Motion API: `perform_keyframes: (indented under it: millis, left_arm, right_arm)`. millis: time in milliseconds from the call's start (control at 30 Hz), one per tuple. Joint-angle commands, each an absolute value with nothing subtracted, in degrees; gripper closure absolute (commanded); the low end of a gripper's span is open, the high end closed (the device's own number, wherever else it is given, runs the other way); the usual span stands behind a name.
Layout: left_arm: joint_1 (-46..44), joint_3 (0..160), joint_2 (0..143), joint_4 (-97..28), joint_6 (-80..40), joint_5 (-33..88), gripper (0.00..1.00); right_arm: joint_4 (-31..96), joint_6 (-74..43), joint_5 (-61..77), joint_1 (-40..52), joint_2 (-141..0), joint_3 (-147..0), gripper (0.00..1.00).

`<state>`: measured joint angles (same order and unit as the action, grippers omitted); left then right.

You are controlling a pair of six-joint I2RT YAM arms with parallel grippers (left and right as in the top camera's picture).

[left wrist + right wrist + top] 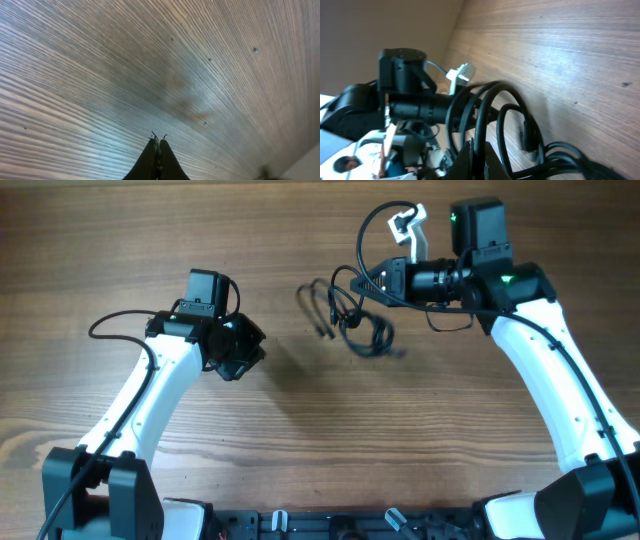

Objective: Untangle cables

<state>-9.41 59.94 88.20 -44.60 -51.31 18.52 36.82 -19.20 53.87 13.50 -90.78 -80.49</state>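
Black thin cables, looped and knotted, pinched between closed right gripper fingers; left gripper closed, empty, well apart; woodgrain table.

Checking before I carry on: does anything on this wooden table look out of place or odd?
Only the thin black cables: they form a knotted bundle of loops right of centre, apparently pinched in the shut right gripper. The shut left gripper hovers over the wooden table, holding nothing.

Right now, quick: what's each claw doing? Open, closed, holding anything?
Left claw: closed, holding nothing.
Right claw: closed on a loop of the cables.
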Motion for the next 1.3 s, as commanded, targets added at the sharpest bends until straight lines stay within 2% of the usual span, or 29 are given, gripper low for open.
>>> perform_keyframes:
  millis: [0, 167, 333, 467, 600, 733, 1000, 1267]
  left_arm:
    - [-9.4, 60.2, 88.1, -44.3, -50.3, 16.4, 0.96]
    - [-9.3, 60.2, 88.1, -37.6, -41.8, 22.2, 0.93]
    - [-8.6, 60.2, 88.1, -30.1, -32.5, 28.2, 0.73]
    - [-5.2, 60.2, 88.1, -28.2, -29.7, 29.7, 0.67]
    - [-1.8, 60.2, 88.1, -18.8, -25.1, 47.2, 0.66]
    - [-2.7, 60.2, 88.1, -11.0, -24.8, 56.9, 0.54]
    - [-10.0, 60.2, 88.1, -10.9, -22.1, 57.3, 0.56]
    - [-12.5, 60.2, 88.1, -13.5, -21.2, 56.5, 0.69]
  right_arm:
    - [38.6, -16.0, 58.9, 13.4, -90.5, -80.9, 0.96]
    - [45.1, -12.8, 49.4, 17.6, -90.5, -80.9, 0.96]
    - [47.4, -10.9, 40.9, 22.9, -90.5, -80.9, 0.96]
    - [47.4, -10.7, 40.5, 23.3, -90.5, -80.9, 0.96]
    - [47.5, -10.6, 40.5, 23.3, -90.5, -80.9, 0.96]
    - [47.5, -10.6, 40.5, 23.3, -90.5, -80.9, 0.96]
    - [47.5, -10.6, 40.5, 23.3, -90.5, -80.9, 0.96]
    - [47.5, -10.6, 40.5, 23.3, -90.5, -80.9, 0.96]
